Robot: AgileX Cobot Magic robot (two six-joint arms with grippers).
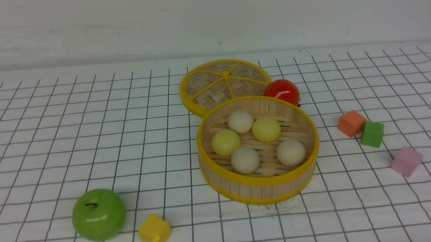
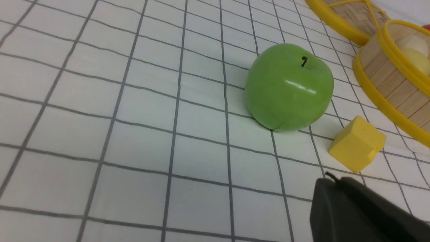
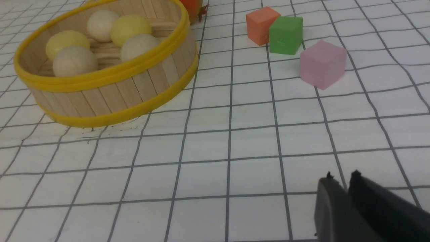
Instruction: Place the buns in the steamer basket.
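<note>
The steamer basket (image 1: 260, 179) stands mid-table. All five buns lie inside it: cream ones (image 1: 240, 121) (image 1: 245, 160) (image 1: 290, 152) and pale yellow ones (image 1: 266, 129) (image 1: 225, 142). No arm shows in the front view. In the left wrist view my left gripper (image 2: 332, 179) is shut and empty, above the cloth near the yellow cube, with the basket (image 2: 386, 84) off to the side. In the right wrist view my right gripper (image 3: 341, 176) is shut and empty over bare cloth, well away from the basket (image 3: 111, 87) and its buns (image 3: 74, 60).
The woven lid (image 1: 224, 83) lies flat behind the basket, with a red ball (image 1: 281, 91) beside it. A green apple (image 1: 99, 214) and yellow cube (image 1: 154, 231) sit front left. Orange (image 1: 351, 123), green (image 1: 372, 134) and pink (image 1: 406, 161) cubes sit at the right.
</note>
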